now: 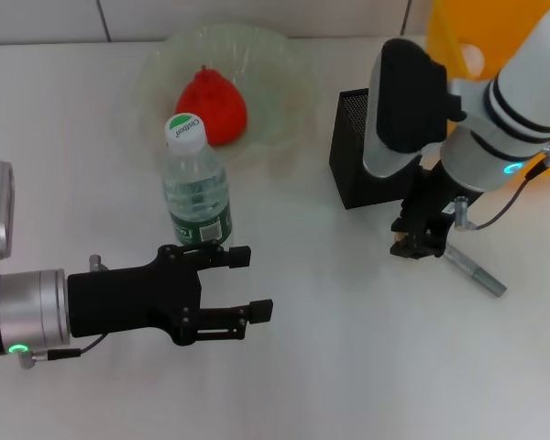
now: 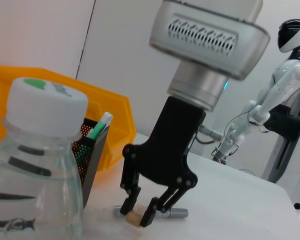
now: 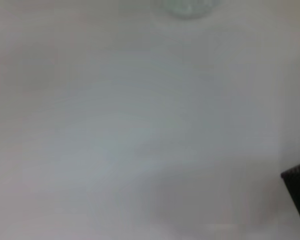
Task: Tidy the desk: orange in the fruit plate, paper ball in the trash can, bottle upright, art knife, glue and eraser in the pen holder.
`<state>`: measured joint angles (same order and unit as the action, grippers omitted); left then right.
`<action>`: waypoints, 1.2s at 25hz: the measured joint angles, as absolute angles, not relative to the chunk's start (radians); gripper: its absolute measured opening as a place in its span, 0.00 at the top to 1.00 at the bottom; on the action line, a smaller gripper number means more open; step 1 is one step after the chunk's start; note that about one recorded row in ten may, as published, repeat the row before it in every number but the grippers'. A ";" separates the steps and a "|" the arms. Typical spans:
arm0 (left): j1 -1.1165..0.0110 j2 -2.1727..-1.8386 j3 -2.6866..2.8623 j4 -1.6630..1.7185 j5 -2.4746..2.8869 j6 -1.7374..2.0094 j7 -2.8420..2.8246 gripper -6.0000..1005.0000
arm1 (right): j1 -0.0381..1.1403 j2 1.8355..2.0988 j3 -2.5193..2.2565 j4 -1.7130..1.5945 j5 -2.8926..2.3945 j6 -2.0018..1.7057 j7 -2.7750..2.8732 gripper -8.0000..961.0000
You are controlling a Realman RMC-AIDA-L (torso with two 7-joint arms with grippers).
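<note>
The left gripper (image 1: 243, 282) sits lowest in the head view, nearest the camera, its black fingers spread wide and holding nothing, just beside the base of the bottle (image 1: 195, 179), which already stands upright on the desk (image 1: 348, 367). By size, next comes the trash can (image 1: 467, 37), at the far right corner and partly behind the right arm; whether the paper ball lies in it I cannot tell. The fruit plate (image 1: 165, 55) lies at the far middle with the orange (image 1: 212, 105) resting inside it, so that step looks finished. The pen holder (image 1: 350, 165) stands near the right arm; the left wrist view shows a green-capped stick (image 2: 99, 126) poking out of its top, probably the glue. On the desk by the right arm lies a grey metal rod-like tool (image 1: 475, 271), likely the art knife, not yet put away. Smallest is the eraser (image 2: 134, 218): the right gripper (image 2: 138, 212) reaches down over it with its fingers drawn in around the tan block at the tips, which seem to rest right at the desk surface. I judge the eraser pickup is the step in hand; the next move calls for a firm pinch, a straight lift, then a short carry over the pen holder's opening before letting go.
</note>
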<state>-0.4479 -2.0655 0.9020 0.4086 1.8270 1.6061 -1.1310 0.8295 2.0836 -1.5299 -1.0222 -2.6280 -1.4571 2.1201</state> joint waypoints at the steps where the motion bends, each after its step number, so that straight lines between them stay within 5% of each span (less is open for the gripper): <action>1: -0.448 -2.065 0.902 0.409 1.827 1.605 -1.130 0.19 | 0.817 2.083 -1.503 -1.052 -2.620 -1.481 2.112 0.74; 15: -0.452 -2.064 0.902 0.411 1.826 1.602 -1.132 0.19 | 0.593 2.080 -0.906 -1.124 -1.909 -1.391 1.763 0.74; 25: -0.455 -2.063 0.902 0.411 1.825 1.601 -1.136 0.19 | 0.580 2.078 -0.910 -1.055 -1.907 -1.302 1.791 0.74; 30: -0.456 -2.063 0.902 0.411 1.825 1.601 -1.136 0.19 | 0.572 2.079 -0.901 -1.064 -1.903 -1.310 1.795 0.61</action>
<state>-0.4555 -2.0632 0.9020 0.4111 1.8248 1.6013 -1.1363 0.5719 2.0788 -0.9008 -1.0641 -1.9026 -1.3101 1.7948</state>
